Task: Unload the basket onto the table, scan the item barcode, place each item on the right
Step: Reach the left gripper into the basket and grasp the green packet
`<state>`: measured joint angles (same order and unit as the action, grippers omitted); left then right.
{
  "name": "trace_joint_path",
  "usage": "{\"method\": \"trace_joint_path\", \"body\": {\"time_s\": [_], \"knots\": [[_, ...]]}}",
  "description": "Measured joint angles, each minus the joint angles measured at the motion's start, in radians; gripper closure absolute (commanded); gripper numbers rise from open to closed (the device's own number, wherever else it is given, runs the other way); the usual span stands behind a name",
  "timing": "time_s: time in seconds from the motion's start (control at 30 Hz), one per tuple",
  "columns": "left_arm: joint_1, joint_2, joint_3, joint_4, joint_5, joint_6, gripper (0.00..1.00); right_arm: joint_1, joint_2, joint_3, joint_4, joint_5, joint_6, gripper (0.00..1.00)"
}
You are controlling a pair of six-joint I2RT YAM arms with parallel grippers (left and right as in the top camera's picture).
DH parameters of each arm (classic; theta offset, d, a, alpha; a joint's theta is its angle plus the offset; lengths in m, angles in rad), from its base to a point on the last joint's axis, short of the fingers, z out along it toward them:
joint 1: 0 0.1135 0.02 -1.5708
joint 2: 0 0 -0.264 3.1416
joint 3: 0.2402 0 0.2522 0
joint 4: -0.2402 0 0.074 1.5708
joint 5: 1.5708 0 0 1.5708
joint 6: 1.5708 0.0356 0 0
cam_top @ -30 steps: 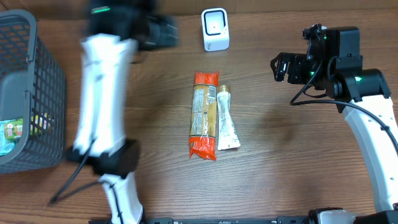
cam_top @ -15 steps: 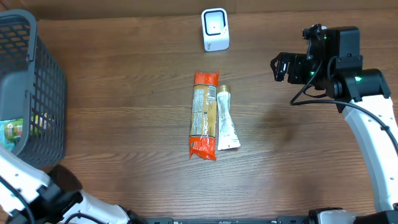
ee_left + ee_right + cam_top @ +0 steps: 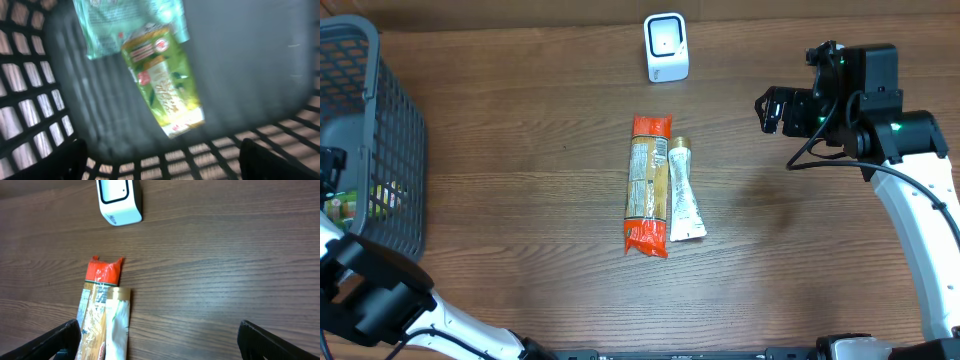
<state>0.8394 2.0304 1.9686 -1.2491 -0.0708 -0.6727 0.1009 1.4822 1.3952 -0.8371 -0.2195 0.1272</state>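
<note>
Orange-ended clear pasta packet (image 3: pixel 647 184) and white plastic tube (image 3: pixel 682 192) lie touching, mid-table, near the white box scanner (image 3: pixel 666 46). The right gripper (image 3: pixel 160 342), spread, should lift one alone, barcode toward scanner. The left gripper (image 3: pixel 162 167), spread, hangs over the grey mesh basket (image 3: pixel 390 150).

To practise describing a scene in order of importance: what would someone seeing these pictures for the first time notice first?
The eye goes first to the orange-ended packet lying lengthwise at the centre of the table, with a white tube close beside it. Next come the small white scanner standing at the far edge and the dark mesh basket on the left, which holds a green packet.
</note>
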Motion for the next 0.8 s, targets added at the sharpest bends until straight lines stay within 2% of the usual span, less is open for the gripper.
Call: {"method": "trace_joint_path", "body": {"time_s": [0.17,0.4,0.47,0.57,0.63,0.73,0.77,0.8], "knots": [[0.0,0.082,-0.072,0.101,-0.024,-0.014,0.0,0.0,0.0,0.0,-0.013,0.0,0.0,0.0],[0.0,0.212,-0.082,0.194,-0.013,-0.014,0.0,0.0,0.0,0.0,-0.029,0.0,0.0,0.0],[0.0,0.241,-0.082,0.206,0.003,-0.017,0.13,0.0,0.0,0.0,-0.031,0.0,0.0,0.0],[0.0,0.251,-0.082,0.21,0.018,-0.01,0.42,0.0,0.0,0.0,-0.032,0.0,0.0,0.0],[0.0,0.251,-0.082,0.21,0.031,0.004,0.56,0.0,0.0,0.0,-0.031,0.0,0.0,0.0],[0.0,0.251,-0.081,0.209,0.062,0.053,0.9,0.0,0.0,0.0,-0.029,0.0,0.0,0.0],[0.0,0.25,-0.081,0.209,0.077,0.074,0.96,0.0,0.0,0.0,-0.027,0.0,0.0,0.0],[0.0,0.247,-0.08,0.205,0.088,0.084,0.96,0.0,0.0,0.0,-0.026,0.0,0.0,0.0]]}}
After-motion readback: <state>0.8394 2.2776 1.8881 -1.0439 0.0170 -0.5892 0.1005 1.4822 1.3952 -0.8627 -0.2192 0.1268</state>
